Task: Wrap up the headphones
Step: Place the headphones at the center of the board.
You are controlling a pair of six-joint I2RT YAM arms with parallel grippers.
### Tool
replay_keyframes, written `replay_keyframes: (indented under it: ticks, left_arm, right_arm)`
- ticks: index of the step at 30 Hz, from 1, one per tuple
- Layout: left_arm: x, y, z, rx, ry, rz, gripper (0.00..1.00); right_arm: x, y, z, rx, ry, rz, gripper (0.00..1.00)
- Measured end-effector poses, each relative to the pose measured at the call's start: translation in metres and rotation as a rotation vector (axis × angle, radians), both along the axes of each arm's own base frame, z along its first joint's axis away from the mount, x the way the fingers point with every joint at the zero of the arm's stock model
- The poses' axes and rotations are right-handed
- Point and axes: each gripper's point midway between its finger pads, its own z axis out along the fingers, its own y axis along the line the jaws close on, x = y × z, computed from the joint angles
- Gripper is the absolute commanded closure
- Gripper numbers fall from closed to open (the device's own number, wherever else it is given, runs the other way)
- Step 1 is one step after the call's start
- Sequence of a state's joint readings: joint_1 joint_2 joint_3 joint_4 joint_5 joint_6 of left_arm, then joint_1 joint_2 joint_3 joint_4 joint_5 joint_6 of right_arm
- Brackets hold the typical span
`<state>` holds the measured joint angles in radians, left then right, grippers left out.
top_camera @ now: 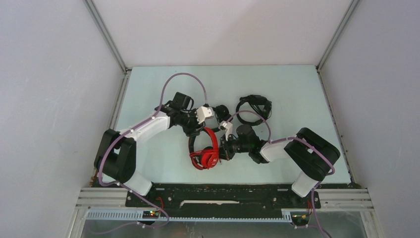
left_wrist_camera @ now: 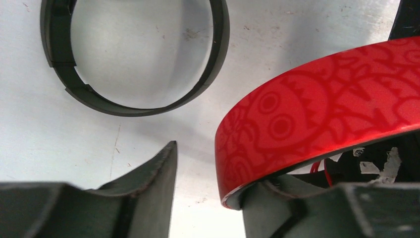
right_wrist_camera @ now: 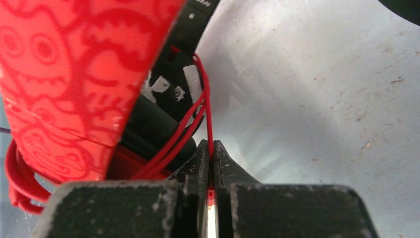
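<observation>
The red headphones (top_camera: 205,148) lie mid-table between my two grippers. In the left wrist view their patterned red headband (left_wrist_camera: 322,109) rests against the tip of one of my fingers (left_wrist_camera: 277,198), and the gap to the other finger is bare table. My left gripper (top_camera: 210,124) (left_wrist_camera: 210,171) is open and holds nothing. My right gripper (top_camera: 226,144) (right_wrist_camera: 210,148) is shut on the thin red cable (right_wrist_camera: 205,104), which loops back round the red headband (right_wrist_camera: 74,74). A black headband (left_wrist_camera: 133,104) lies just beyond my left fingers.
Black headphones (top_camera: 253,106) with a bundled cable sit at the back right of the pale table (top_camera: 297,99). A black earcup (top_camera: 221,110) lies close by my left wrist. White walls enclose the table on three sides.
</observation>
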<state>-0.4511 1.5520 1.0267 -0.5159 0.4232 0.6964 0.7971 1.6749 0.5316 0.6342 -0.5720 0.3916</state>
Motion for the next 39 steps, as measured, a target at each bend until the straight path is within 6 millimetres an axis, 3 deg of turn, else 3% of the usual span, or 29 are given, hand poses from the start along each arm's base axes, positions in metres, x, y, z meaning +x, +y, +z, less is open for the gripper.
replay_keyframes:
  ticks: [8,9,11,12,19,26,30,39]
  left_arm:
    - [0.008,0.000,0.002,-0.006,-0.014,0.044,0.34]
    - [0.008,0.001,0.002,-0.004,-0.014,0.051,0.31]
    - [0.009,0.002,0.002,-0.004,-0.014,0.063,0.14]
    - [0.010,0.002,0.003,-0.004,-0.016,0.068,0.12]
    - [0.012,0.004,0.021,-0.032,-0.051,0.111,0.11]
    - [0.019,0.009,0.044,-0.088,-0.067,0.263,0.22]
    - [0.023,0.009,0.047,-0.138,-0.015,0.405,0.23]
    - [0.015,0.013,0.030,-0.208,0.120,0.686,0.24]
  right_arm:
    - [0.002,-0.001,-0.006,-0.019,-0.014,-0.007,1.00]
    - [0.002,-0.001,-0.008,-0.022,-0.013,-0.008,1.00]
    - [0.003,-0.002,-0.010,-0.029,-0.014,-0.009,1.00]
    - [0.003,-0.002,-0.012,-0.032,-0.014,-0.010,1.00]
    - [0.003,-0.004,-0.015,-0.044,-0.017,-0.012,1.00]
    - [0.006,-0.005,-0.017,-0.057,-0.024,-0.028,0.91]
    - [0.008,-0.009,-0.023,-0.089,-0.029,-0.045,0.82]
    - [0.016,-0.020,-0.023,-0.141,-0.076,-0.101,0.81]
